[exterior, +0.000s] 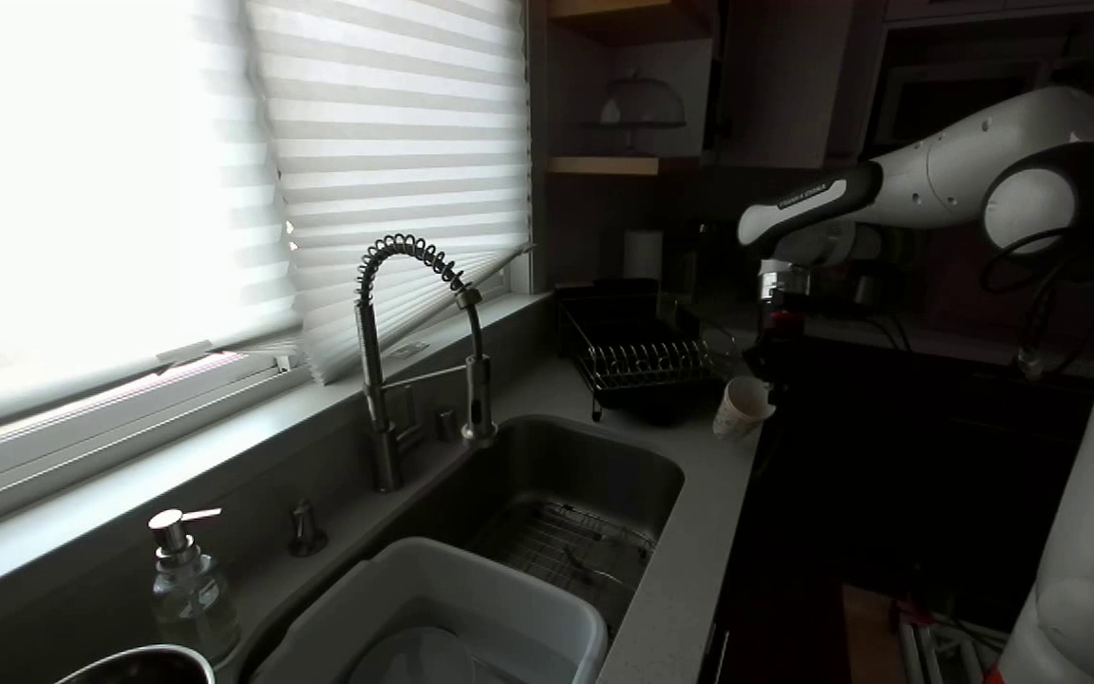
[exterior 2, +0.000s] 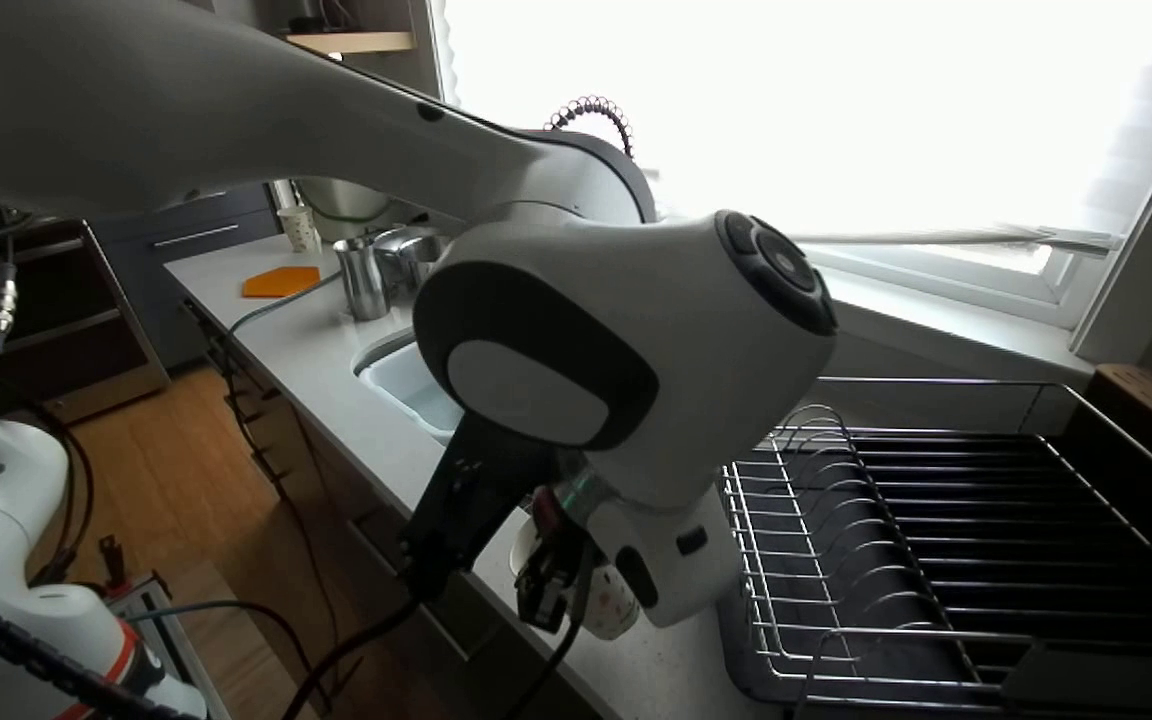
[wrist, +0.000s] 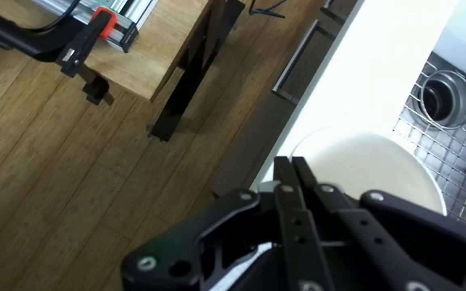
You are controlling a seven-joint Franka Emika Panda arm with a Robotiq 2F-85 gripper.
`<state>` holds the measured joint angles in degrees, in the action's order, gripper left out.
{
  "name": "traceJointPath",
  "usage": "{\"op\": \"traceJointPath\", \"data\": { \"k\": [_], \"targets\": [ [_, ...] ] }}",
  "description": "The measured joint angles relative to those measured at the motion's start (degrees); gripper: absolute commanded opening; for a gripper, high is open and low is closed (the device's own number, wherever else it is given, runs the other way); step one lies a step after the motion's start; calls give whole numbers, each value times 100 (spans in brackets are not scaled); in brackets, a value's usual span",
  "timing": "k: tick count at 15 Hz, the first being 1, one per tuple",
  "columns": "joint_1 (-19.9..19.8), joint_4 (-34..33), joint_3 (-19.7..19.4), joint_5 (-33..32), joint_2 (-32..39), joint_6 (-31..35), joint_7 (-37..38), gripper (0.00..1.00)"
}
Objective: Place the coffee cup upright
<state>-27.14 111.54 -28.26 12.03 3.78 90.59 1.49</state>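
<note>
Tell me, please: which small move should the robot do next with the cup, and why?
I would probably turn the gripper slowly until the cup is upright, before any release. The gripper appears shut on the cup's wall, and in both exterior views the cup is tilted, its mouth leaning toward the outer edge of the counter, so letting go now might make it fall.

White arm (exterior: 1041, 123), bent high at elbow (exterior: 1029, 211); forearm (exterior: 927, 180) sloping downward, as seen from here, to bulky wrist (exterior 2: 716, 340); gripper (wrist: 291, 159) hanging beneath, pointing down, slim black fingers (wrist: 305, 173) pressed nearly together, thin slit between
</note>
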Motion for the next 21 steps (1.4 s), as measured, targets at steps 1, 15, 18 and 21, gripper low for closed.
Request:
{"op": "traceJointPath", "data": {
  "k": [1,15,18,21],
  "targets": [
    [-68,-64,-35,219,110,-23,60,1],
    [-710,-886,-111,2047,1161,-1227,1941,1],
    [-780,-981,-110,2049,1327,-1485,2116,1],
    [-892,-1045,-112,2048,1472,-1643,2220,29]
  ]
}}
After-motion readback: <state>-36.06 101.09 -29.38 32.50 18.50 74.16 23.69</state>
